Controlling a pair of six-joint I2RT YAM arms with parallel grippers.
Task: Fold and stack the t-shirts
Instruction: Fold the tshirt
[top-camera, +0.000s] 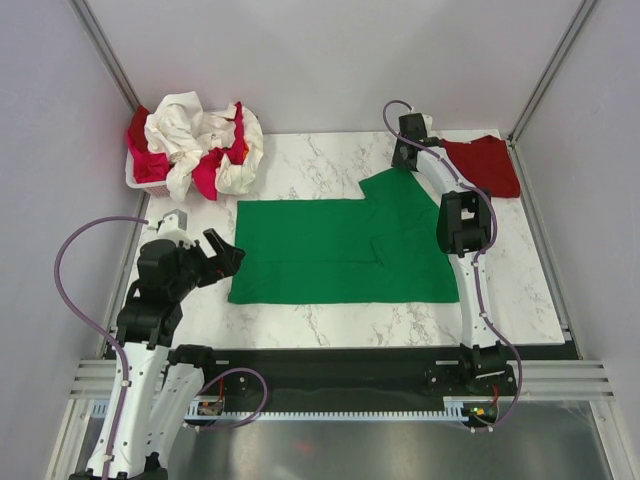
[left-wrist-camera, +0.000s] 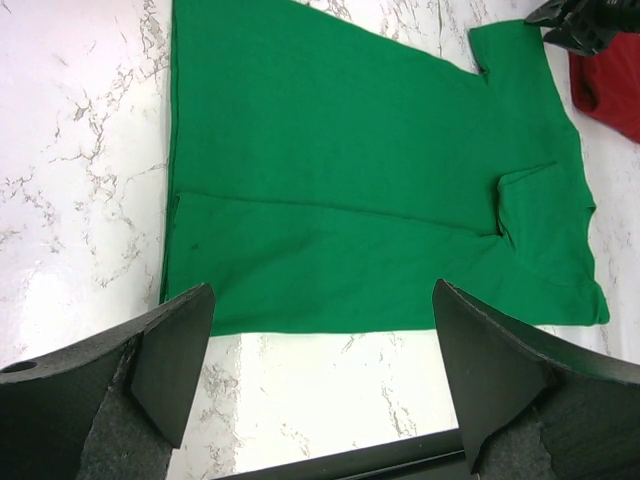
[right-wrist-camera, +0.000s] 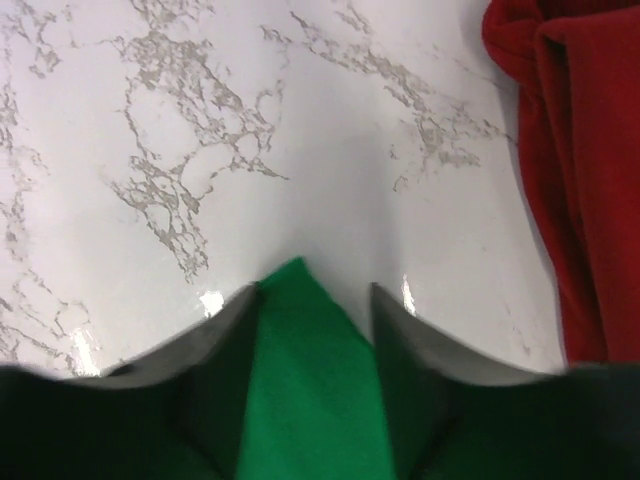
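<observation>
- The right gripper (right-wrist-camera: 312, 290) is low at the far right of the marble table (top-camera: 300, 170). Its 2 fingers (right-wrist-camera: 225, 335) are drawn in on a pointed corner of the bright green t-shirt (top-camera: 340, 245), and green cloth fills the gap between them.
- That corner is the tip of the sleeve that sticks out toward the far edge.
- Just to the right of this gripper lies the dark red t-shirt (top-camera: 485, 165), bunched at the far right corner of the table and apart from the green one.
- The left gripper (left-wrist-camera: 322, 288) hangs above the table just beside the green t-shirt's left edge, with its fingers spread wide and nothing between them.
- The green t-shirt lies across the middle of the table, with its near side and sleeve folded in and the edge of that flap running across it from left to right.
- At the far left corner stands a white basket (top-camera: 135, 180), heaped with the cream-white t-shirt (top-camera: 185, 130) tangled with the pinkish red t-shirt (top-camera: 207, 180).
</observation>
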